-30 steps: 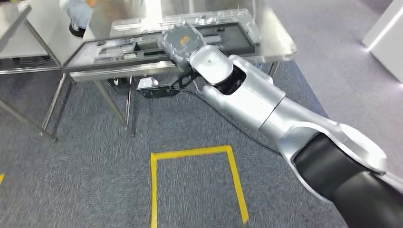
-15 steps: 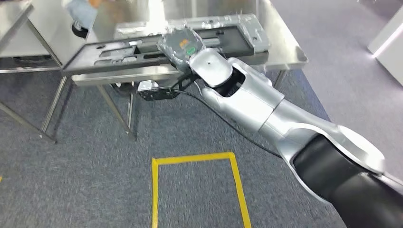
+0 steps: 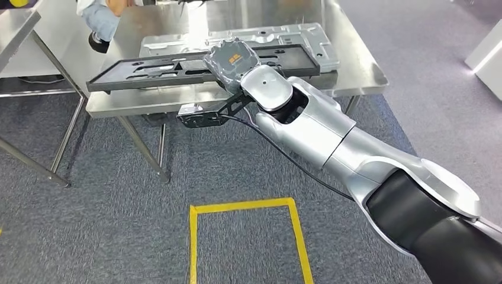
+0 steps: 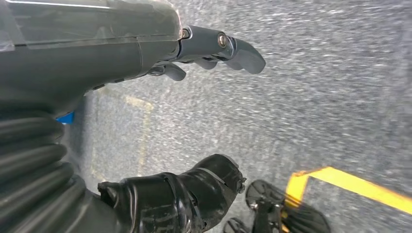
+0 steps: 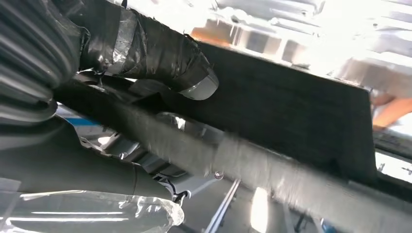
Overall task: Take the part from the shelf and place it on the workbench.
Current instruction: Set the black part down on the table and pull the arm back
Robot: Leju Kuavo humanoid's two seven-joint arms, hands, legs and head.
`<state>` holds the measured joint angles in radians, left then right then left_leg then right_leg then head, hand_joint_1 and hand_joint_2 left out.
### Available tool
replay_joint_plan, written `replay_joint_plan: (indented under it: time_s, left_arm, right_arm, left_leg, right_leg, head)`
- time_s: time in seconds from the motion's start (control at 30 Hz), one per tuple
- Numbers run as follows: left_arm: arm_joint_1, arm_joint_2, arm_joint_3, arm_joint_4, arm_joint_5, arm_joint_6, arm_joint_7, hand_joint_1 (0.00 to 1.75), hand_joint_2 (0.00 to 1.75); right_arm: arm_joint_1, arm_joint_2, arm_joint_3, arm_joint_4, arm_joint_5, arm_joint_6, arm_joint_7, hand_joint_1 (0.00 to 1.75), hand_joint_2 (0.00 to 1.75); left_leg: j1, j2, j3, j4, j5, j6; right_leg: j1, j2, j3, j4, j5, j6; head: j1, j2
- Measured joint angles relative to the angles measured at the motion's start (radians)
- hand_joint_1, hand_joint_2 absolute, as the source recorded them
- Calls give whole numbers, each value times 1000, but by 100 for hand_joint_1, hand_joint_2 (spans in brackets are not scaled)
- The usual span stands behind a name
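Here, right hand (image 3: 232,59) stretched out over the near edge of the steel desk (image 3: 361,74), fingers wrapped around a long black part (image 3: 148,70) and gripping it near its middle. In the right wrist view, thumb (image 5: 160,56) pressed onto the dark face of the part (image 5: 291,111), remaining fingers hidden beneath it. Part held roughly level, slightly tilted, just above the desk surface; whether its far side touches the desk cannot be told. One end reaching well past the hand to the robot's left, beyond the corner of the desk and out over the carpet; the other end running a shorter way to the right of the hand. Directly beyond the hand, lying flat on the desk, a silver metal panel (image 3: 308,38) of similar outline, partly covered by the black part. Farther beyond and to the left of the hand, a person's leg in light blue jeans and a dark shoe beside the desk. Below the hand, under the desk edge, a small bracket with a black cable (image 3: 284,155) trailing back along the silver forearm. Nearer the robot than the hand, yellow tape (image 3: 248,207) marking a rectangle on the grey carpet. Left hand (image 4: 194,111) hanging over the carpet, holding nothing, fingers (image 4: 238,48) apart from the thumb and loosely extended, with a stretch of yellow tape just past them.
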<state>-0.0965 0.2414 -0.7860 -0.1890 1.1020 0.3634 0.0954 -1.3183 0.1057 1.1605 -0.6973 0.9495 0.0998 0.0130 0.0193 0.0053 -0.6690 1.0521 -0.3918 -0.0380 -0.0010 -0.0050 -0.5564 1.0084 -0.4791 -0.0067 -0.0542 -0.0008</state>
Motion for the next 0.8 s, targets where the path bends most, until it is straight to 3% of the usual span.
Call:
replay_joint_plan:
  time_s: [0.1,0.17,0.2,0.27,0.3,0.33,0.37,0.4,0.47,0.5,0.57,0.67,0.73,0.8]
  left_arm:
    - [-6,-1,0,0,-1,0,-1,0,175]
    - [-7,-2,0,0,-1,-1,-1,0,175]
    - [-7,-2,-1,0,-2,0,-1,0,175]
    - [-6,-2,-1,0,-2,0,-2,0,175]
    - [-5,-2,-1,0,-2,0,-2,0,175]
    - [-4,-2,-1,0,-2,-1,-2,0,175]
    - [-4,-2,-1,0,-2,-1,-2,0,175]
    - [-3,-3,-1,0,-1,-1,-2,0,175]
    - [-3,-5,-1,0,-1,-2,-2,0,175]
    - [-3,-6,-1,0,-1,-2,-1,0,175]
    - [-3,-7,-1,0,-1,-4,-1,0,175]
    - [-5,-6,-1,0,-2,-6,0,0,175]
    - [-6,-4,-1,0,-2,-6,0,0,175]
    - [-6,-3,-1,0,-3,-7,0,0,175]
  right_arm:
    - [-6,-2,0,1,0,-2,-1,175,175]
    - [-8,-3,1,2,0,-2,-2,175,175]
    - [-9,-4,1,2,0,-2,-2,175,175]
    - [-5,-6,1,2,0,-2,-1,175,175]
    - [1,-8,1,3,0,-2,-1,175,175]
    - [7,-8,1,4,1,-2,-1,175,175]
    - [12,-10,1,4,0,-2,-2,175,175]
    - [14,-11,1,5,1,-2,-2,175,175]
    - [12,-13,1,6,1,-2,-2,175,175]
    - [11,-12,1,6,2,-2,-2,175,175]
    - [11,-10,1,7,3,-3,-3,175,175]
    - [10,-3,1,9,5,-4,-5,175,175]
    - [10,3,1,12,6,-5,-5,175,175]
    - [18,6,2,15,7,-5,-6,175,175]
  left_leg:
    - [-4,-2,16,-27,-21,26]
    - [-2,-5,26,-30,-30,41]
    - [-2,-6,33,-32,-34,48]
    - [-5,-8,45,-32,-45,58]
    - [-6,-11,53,-32,-52,61]
    - [-8,-14,62,-31,-59,63]
    - [-9,-19,71,-31,-66,64]
    - [-10,-23,81,-31,-74,64]
    - [-13,-30,97,-32,-88,61]
    - [-13,-31,102,-32,-94,57]
    - [-11,-32,106,-36,-102,46]
    - [-10,-26,108,-27,-120,30]
    - [-8,-20,63,61,-157,22]
    - [-6,-19,-11,184,-192,14]
  right_leg:
    - [2,-1,-1,1,-12,15]
    - [0,0,-15,36,-31,25]
    - [0,1,-41,83,-50,29]
    - [-1,2,-124,224,-90,30]
    - [-1,3,-167,283,-96,29]
    - [0,3,-197,309,-83,27]
    - [2,3,-208,294,-50,22]
    - [5,4,-199,240,-1,14]
    - [15,6,-155,99,85,-8]
    - [19,7,-135,50,103,-16]
    - [24,7,-113,19,99,-24]
    - [16,6,-90,-9,91,-29]
    - [8,4,-70,-26,87,-32]
    - [4,4,-56,-29,77,-32]
  head:
    - [0,0]
    - [1,0]
    - [1,0]
    - [1,0]
    - [1,0]
    - [1,0]
    - [2,0]
    - [2,0]
    - [1,0]
    - [0,0]
    - [0,0]
    - [2,0]
    - [0,0]
    - [-1,0]
